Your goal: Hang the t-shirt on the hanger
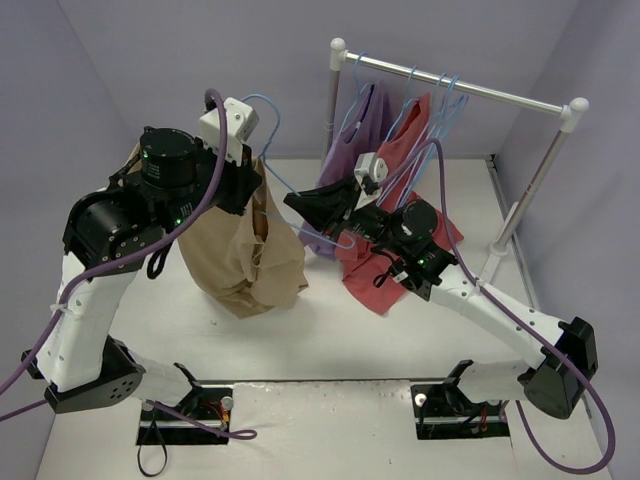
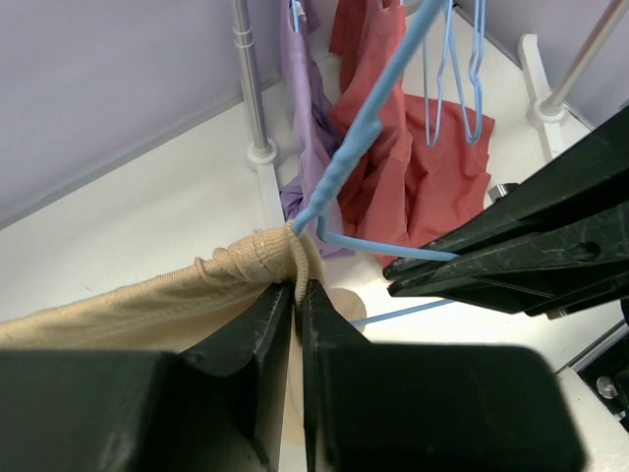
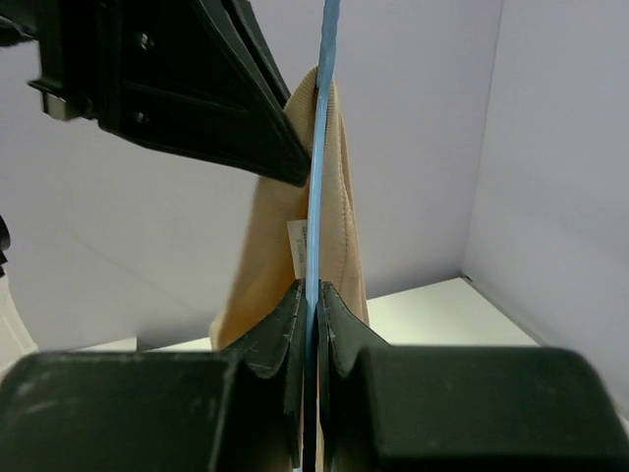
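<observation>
While left fingers [image 2: 251, 339] pinch wrinkled tan t-shirt [image 1: 240, 250] | right fingers [image 3: 275, 339] clamp blue hanger [image 3: 322, 98]

Soft, even, bright light fills all 3 views. Faint diffuse shadows lie on the table [image 1: 330, 345] beneath the arms. Near fingers [image 2: 246, 339] in both wrist views look slightly soft.

T-shirt [image 1: 240, 255]: tan, plain, soft and much wrinkled. It is held aloft by the ribbed collar, which is pinched between the left fingers [image 2: 263, 329]; the body is hung down in a bunched fold.

Hanger [image 2: 366, 123]: thin light-blue wire. It is clamped between the right fingers [image 3: 283, 329], with its twisted neck laid against the collar.
</observation>
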Action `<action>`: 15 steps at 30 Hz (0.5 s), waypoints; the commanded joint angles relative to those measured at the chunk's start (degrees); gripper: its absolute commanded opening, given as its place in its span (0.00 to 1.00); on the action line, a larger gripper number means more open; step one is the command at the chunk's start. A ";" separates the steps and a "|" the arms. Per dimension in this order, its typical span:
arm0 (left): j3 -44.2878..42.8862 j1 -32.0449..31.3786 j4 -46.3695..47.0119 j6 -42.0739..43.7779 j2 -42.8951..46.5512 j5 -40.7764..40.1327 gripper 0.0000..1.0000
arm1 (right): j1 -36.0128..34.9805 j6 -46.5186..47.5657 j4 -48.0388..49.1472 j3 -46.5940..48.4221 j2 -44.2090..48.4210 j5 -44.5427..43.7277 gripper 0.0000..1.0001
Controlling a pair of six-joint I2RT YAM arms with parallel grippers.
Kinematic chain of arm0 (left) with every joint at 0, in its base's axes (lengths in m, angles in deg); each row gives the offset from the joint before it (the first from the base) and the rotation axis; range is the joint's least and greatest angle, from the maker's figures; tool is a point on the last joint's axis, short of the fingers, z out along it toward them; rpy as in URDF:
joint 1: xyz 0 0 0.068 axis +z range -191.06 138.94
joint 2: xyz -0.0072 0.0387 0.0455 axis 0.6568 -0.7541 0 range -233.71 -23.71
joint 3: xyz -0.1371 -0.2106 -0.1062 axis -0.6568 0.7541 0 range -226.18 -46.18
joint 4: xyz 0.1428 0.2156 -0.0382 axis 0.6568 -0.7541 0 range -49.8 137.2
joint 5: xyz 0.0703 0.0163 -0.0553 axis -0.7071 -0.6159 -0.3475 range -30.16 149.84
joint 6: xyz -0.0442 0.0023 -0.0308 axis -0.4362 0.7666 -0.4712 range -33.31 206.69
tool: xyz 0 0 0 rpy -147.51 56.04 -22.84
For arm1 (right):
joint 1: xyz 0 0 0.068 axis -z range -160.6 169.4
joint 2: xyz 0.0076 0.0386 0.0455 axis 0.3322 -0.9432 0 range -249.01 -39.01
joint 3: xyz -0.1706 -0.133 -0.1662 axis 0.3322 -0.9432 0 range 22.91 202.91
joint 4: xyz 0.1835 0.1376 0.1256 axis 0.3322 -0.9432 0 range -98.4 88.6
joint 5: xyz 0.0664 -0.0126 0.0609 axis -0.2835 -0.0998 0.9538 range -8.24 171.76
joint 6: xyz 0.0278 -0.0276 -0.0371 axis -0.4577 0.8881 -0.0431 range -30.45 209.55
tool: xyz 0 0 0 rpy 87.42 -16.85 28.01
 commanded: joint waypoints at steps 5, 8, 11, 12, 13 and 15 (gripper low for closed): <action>0.01 -0.55 3.23 5.69 2.54 -2.59 0.37 | -0.47 -2.58 16.43 -0.29 1.31 0.47 0.00; -0.81 -0.51 2.99 9.92 4.03 -2.86 0.44 | -0.32 -2.67 16.37 -0.92 1.18 0.56 0.00; -1.70 -0.51 2.92 14.22 5.98 -2.73 0.46 | -0.11 -3.08 16.16 -1.59 0.95 1.12 0.00; -1.66 -0.51 2.88 15.73 7.03 -3.06 0.46 | -0.03 -3.20 16.04 -1.88 0.83 1.43 0.00; -1.36 -0.51 2.88 16.74 7.62 -3.33 0.46 | 0.00 -3.25 15.93 -2.11 0.79 1.63 0.00; 1.05 -0.51 2.97 20.47 9.54 -3.91 0.46 | 0.17 -3.53 15.68 -2.77 0.67 2.64 0.00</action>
